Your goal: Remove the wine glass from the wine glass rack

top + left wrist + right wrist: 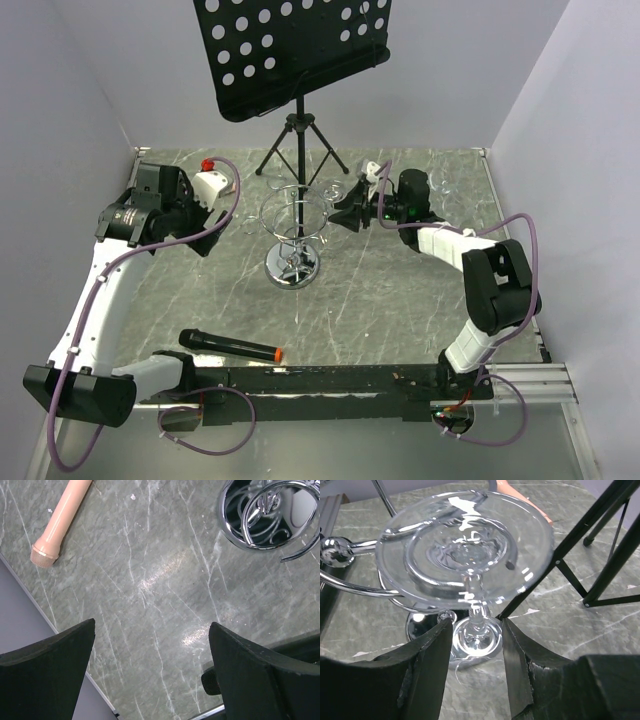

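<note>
The wine glass [465, 550] hangs upside down from the rack [293, 235] at the centre of the frame. The right gripper [476, 645] has its 2 fingers apart around the stem, not yet pinching. This looks like the grasping step; next it must close, then slide the glass outward. The left gripper [150, 670] hovers open above the table [150, 580].

Grey marble table [400, 300] — plain pale walls [90, 70].
</note>
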You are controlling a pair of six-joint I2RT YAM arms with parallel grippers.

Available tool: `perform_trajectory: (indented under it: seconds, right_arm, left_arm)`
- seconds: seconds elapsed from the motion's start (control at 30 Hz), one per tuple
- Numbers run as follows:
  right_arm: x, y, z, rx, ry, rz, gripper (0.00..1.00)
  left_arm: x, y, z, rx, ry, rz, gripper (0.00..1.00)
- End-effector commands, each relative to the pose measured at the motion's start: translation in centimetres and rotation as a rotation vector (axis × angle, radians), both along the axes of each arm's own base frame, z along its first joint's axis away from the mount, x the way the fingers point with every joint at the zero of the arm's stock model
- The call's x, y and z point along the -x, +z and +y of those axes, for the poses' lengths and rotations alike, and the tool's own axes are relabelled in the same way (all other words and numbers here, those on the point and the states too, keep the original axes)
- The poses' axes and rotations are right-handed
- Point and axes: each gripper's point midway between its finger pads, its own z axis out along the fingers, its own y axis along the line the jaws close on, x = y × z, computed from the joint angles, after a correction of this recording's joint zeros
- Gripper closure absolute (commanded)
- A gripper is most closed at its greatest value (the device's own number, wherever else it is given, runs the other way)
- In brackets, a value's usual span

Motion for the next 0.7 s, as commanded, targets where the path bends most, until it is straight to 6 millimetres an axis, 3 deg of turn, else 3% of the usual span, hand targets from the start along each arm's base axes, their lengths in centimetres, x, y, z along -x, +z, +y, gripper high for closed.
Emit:
perform_trajectory:
  seconds: [0.0,0.5,0.67]
  right_arm:
    - [-0.05,2.62,1.09,-0.038,0.055,-0.094,0.5]
    - [-0.18,3.01,1.69,-0.059,0.054,-0.053,0.62]
    - [-0.07,3.42,1.63,-0.06,0.05,-0.05,0.83]
  left_arm:
    - [-0.1,0.7,0.25,0.011,0.025,-0.04,0.0]
    - [0.47,-0.11,0.13,0.017,0.013,-0.032,0.0]
    - [0.41,-0.1,-0.01,0.022,0.006,-0.032,0.0]
